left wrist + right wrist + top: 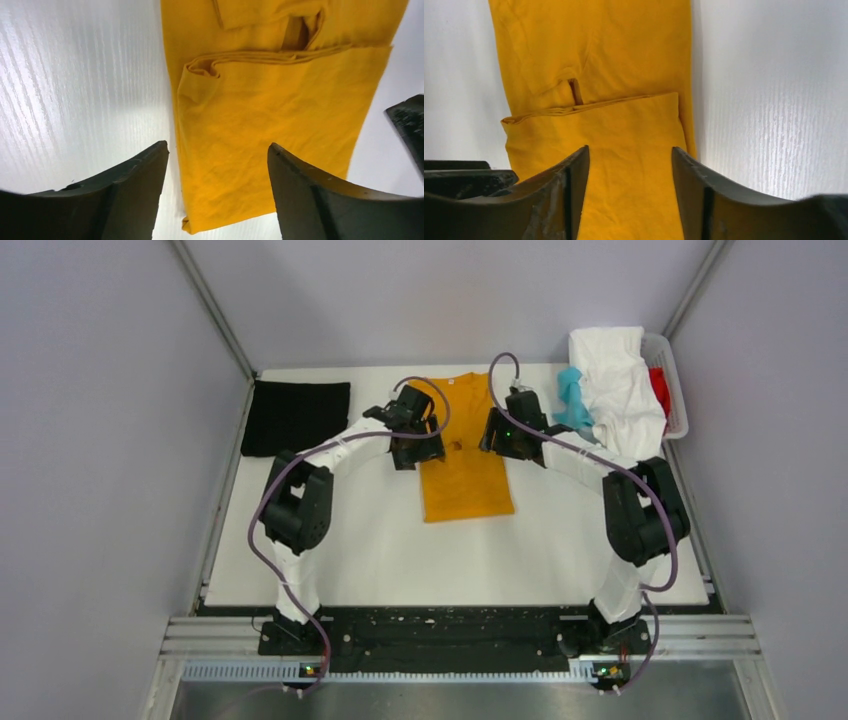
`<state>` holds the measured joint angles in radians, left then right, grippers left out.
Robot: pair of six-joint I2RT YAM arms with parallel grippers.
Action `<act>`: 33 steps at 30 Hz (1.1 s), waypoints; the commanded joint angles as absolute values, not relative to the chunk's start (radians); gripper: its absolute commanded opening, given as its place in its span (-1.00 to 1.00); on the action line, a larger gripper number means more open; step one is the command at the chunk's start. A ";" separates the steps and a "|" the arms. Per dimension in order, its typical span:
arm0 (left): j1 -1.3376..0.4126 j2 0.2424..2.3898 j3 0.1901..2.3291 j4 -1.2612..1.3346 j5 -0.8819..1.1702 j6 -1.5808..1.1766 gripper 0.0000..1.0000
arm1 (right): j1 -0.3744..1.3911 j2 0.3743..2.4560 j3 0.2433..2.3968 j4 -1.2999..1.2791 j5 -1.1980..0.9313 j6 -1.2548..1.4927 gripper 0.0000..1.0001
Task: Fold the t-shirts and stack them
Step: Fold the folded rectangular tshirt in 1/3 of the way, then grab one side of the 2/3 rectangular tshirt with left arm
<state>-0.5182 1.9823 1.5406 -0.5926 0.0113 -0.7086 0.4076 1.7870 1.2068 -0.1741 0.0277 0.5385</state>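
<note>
White tabletop [560,550], boxed in by plain pale walls [100,440] on three sides. Dead centre, running up toward 12 o'clock, the mustard-orange t-shirt [465,485] lies flat, folded into a narrow strip. Both arms hang over it: left gripper [217,146] by its 9 o'clock edge, right gripper [630,149] by its 3 o'clock edge, jaws spread on both and nothing pinched. The folded black t-shirt [295,417] sits at 10 o'clock. A basket [680,400] at 2 o'clock holds a white shirt [620,380], teal shirt [572,400] and red shirt [660,390], all bunched up.

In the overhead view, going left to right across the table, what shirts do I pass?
black t-shirt → orange t-shirt → teal t-shirt → white t-shirt → red t-shirt
</note>
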 commanded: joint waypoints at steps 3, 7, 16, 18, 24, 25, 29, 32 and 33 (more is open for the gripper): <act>-0.512 1.865 1.550 -0.610 -0.012 -0.711 0.93 | 0.398 1.716 1.258 -0.243 0.095 0.529 0.83; -0.515 1.754 1.386 -0.575 0.077 -0.707 0.97 | 0.398 1.608 1.149 -0.299 0.093 0.518 0.97; -0.568 1.544 0.989 -0.423 0.165 -0.801 0.94 | 0.397 1.361 0.838 -0.338 -0.016 0.543 0.94; -0.569 1.546 0.958 -0.380 0.194 -0.838 0.83 | 0.397 1.349 0.806 -0.333 -0.040 0.564 0.89; -0.582 1.601 0.932 -0.314 0.179 -0.887 0.44 | 0.396 1.337 0.753 -0.289 -0.037 0.625 0.81; -0.581 1.611 0.928 -0.308 0.172 -0.896 0.40 | 0.394 1.338 0.743 -0.280 -0.032 0.632 0.79; -0.582 1.643 0.908 -0.255 0.173 -0.929 0.14 | 0.395 1.346 0.719 -0.258 -0.037 0.648 0.74; -0.585 1.671 0.910 -0.250 0.175 -0.943 -0.13 | 0.395 1.345 0.707 -0.241 -0.026 0.649 0.71; -0.585 1.676 0.908 -0.250 0.171 -0.948 -0.21 | 0.395 1.345 0.705 -0.239 -0.021 0.648 0.70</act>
